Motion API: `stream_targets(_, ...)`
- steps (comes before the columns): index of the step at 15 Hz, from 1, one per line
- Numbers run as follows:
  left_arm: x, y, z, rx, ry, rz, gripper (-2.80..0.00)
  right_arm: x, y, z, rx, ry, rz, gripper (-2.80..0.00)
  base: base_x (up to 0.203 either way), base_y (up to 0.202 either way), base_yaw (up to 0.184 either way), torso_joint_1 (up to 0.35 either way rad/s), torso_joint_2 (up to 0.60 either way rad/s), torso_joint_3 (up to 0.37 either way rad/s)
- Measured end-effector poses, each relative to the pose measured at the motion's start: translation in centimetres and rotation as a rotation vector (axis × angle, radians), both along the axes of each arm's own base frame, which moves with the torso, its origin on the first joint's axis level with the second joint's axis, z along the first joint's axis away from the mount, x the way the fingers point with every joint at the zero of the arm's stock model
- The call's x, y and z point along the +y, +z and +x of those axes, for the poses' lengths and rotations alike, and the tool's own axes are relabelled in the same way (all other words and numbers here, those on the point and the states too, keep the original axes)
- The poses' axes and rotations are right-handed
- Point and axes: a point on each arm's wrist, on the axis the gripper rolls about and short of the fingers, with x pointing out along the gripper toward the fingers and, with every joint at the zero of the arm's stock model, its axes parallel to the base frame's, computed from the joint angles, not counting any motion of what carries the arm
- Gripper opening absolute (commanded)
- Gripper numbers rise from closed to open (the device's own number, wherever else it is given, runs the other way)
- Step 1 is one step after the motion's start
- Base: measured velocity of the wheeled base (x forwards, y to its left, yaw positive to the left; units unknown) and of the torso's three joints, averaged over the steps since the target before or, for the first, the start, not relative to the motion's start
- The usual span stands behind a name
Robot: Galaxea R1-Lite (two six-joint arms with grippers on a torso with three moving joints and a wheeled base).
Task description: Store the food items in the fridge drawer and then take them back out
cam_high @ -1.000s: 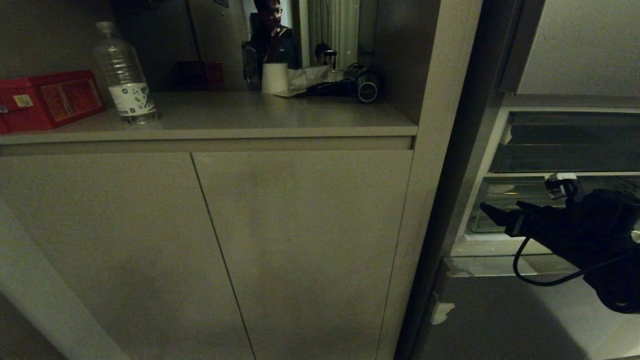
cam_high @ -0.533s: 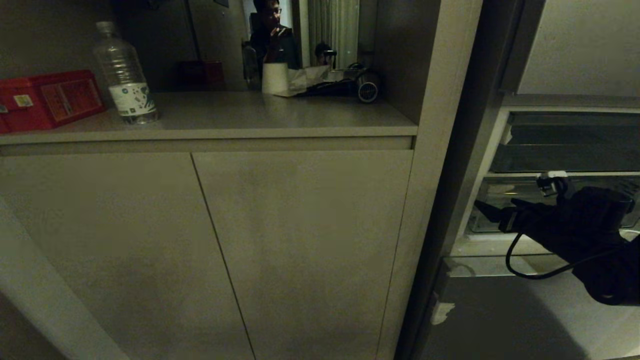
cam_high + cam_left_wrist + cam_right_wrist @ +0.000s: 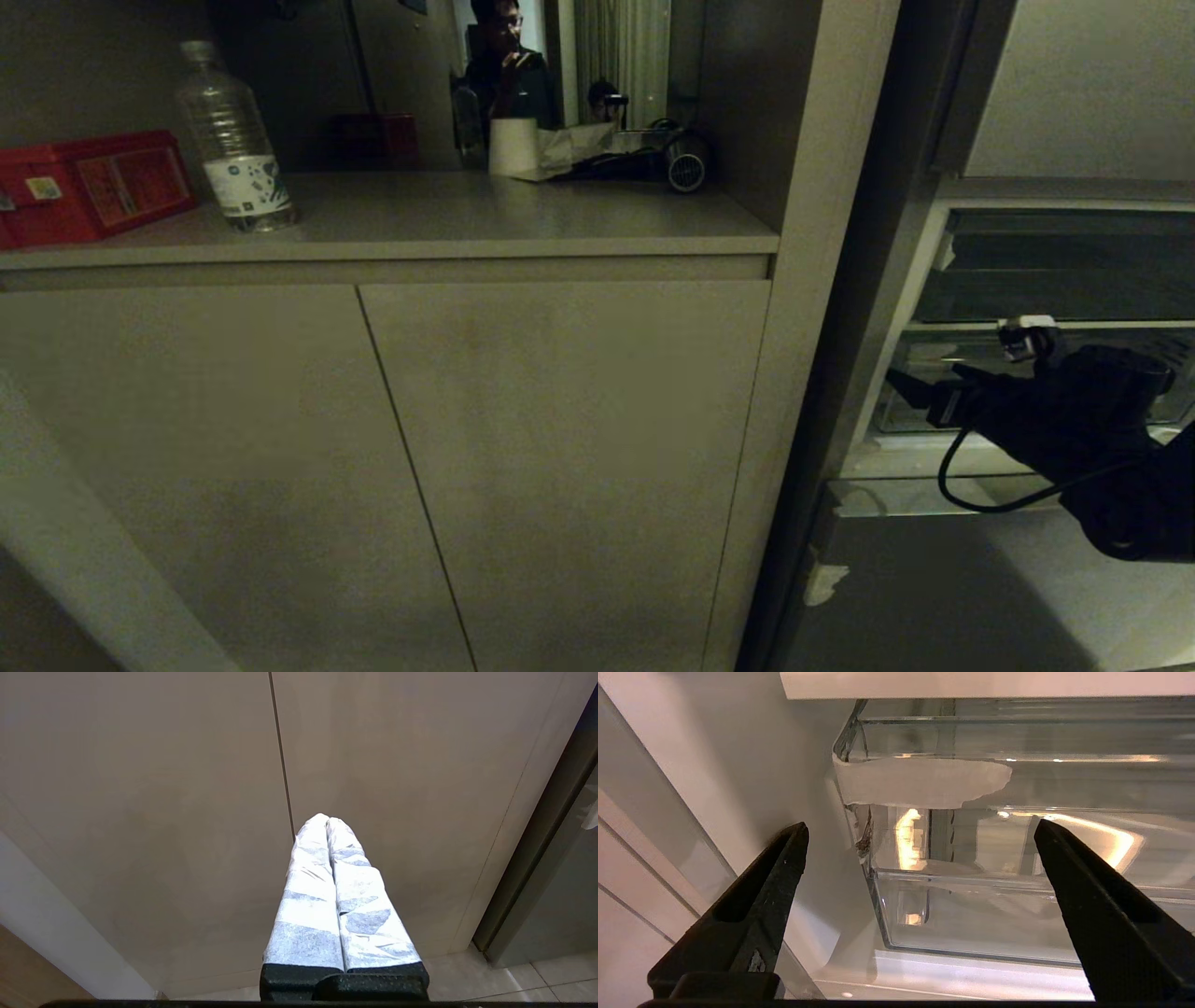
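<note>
The wide clear plastic fridge drawer sits low in the open fridge, its right end cut off. The right gripper faces it, spread wide, holding nothing. The left gripper, pressed closed, faces beige cabinet doors.

Clear fridge drawer, closed

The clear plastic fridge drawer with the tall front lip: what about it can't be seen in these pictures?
- Head view: the black right hand and its arm cover much of the clear plastic fridge drawer; the picture edge cuts off its far side.
- Right wrist view: glare and reflections on the drawer's front hide whether any food lies inside.
- Left wrist view: only beige cabinet doors; the drawer is out of frame.
</note>
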Motion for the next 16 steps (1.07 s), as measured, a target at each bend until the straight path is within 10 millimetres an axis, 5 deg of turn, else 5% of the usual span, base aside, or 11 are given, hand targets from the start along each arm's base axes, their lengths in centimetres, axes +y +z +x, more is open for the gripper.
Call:
stream_targets(13, 0.0, 0.0, 0.0, 0.0, 0.0, 0.0, -2.8, 0.12, -0.24, -0.3, 0.016, 0.0, -0.001, 0.0, 0.0, 0.0, 0.0, 0.0, 0.0, 0.0)
stream_targets(14, 0.0, 0.0, 0.0, 0.0, 0.0, 0.0, -2.8, 0.24, -0.22, -0.25, 0.014, 0.002, -0.001, -2.8, 0.0, 0.0, 0.0, 0.0, 0.0, 0.0)
stream_targets(16, 0.0, 0.0, 0.0, 0.0, 0.0, 0.0, -2.8, 0.46, -0.2, -0.18, 0.013, 0.007, -0.001, -2.8, 0.0, 0.0, 0.0, 0.0, 0.0, 0.0)
